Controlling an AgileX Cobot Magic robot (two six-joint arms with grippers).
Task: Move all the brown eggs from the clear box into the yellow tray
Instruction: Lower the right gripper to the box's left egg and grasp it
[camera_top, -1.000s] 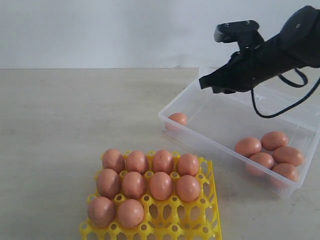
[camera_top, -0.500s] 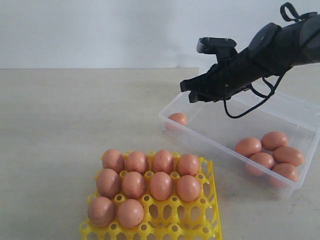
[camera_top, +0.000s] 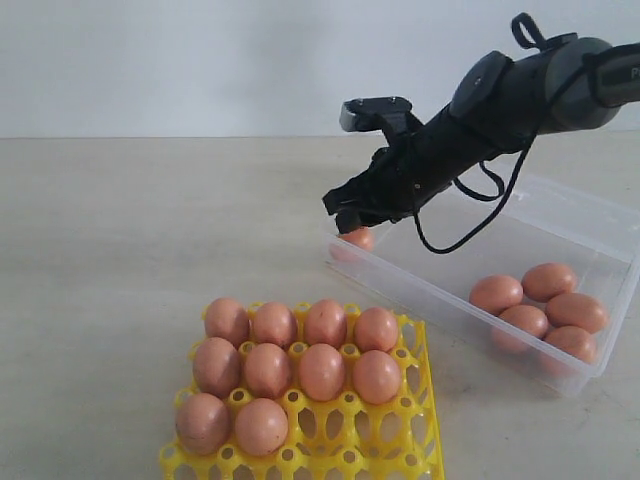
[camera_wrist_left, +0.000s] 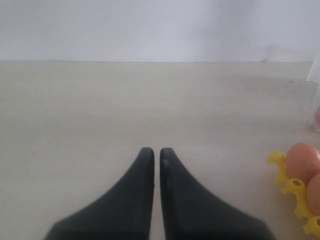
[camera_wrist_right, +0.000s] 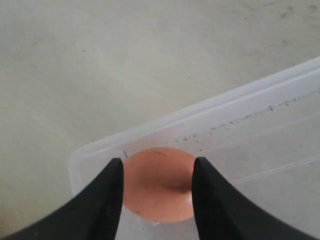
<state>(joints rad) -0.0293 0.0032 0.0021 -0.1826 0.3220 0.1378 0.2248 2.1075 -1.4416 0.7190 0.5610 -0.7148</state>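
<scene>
My right gripper (camera_wrist_right: 158, 167) hangs open and empty, jaws either side of the lone brown egg (camera_wrist_right: 157, 190) in a corner of the clear box (camera_wrist_right: 225, 107): smooth, light, thin-shelled, probably slippery, so clasp gently across its widest middle.

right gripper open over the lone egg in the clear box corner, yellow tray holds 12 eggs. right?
No: the yellow tray holds ten brown eggs, not twelve; the exterior view shows rows of four, four and two. The rest stands: the right gripper is open over the lone egg in the clear box corner.
</scene>
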